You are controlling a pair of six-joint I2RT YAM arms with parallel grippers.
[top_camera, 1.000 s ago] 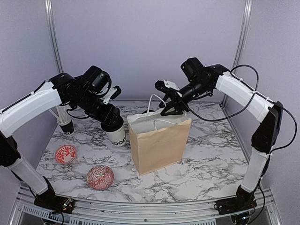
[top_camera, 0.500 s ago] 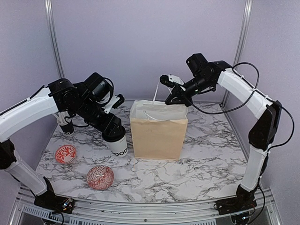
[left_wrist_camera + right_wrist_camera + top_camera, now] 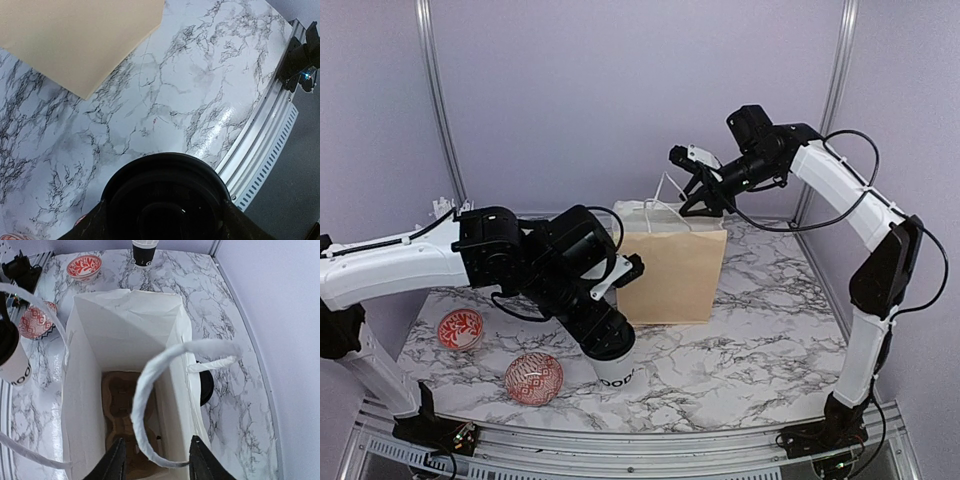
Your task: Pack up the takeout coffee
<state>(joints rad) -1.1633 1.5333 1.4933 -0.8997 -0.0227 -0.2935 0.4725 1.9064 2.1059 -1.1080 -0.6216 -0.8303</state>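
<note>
Left pincer [image 3: 605, 338]: clamps your black-lidded white paper cup [image 3: 620, 375] beneath it, for bagging.
Right pincer [image 3: 157, 459]: agape astride white handle [image 3: 143, 385] of tan paper bag [image 3: 670, 275], steadying it.

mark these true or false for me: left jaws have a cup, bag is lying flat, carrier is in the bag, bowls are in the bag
1. The left jaws hold a lidded cup near the front edge of the table. True.
2. The paper bag lies flat on its side. False: it stands upright with its mouth open.
3. The brown carrier sits at the bottom of the bag. True.
4. Both patterned bowls are inside the bag. False: one bowl and the other bowl sit on the table, left of the bag.
</note>
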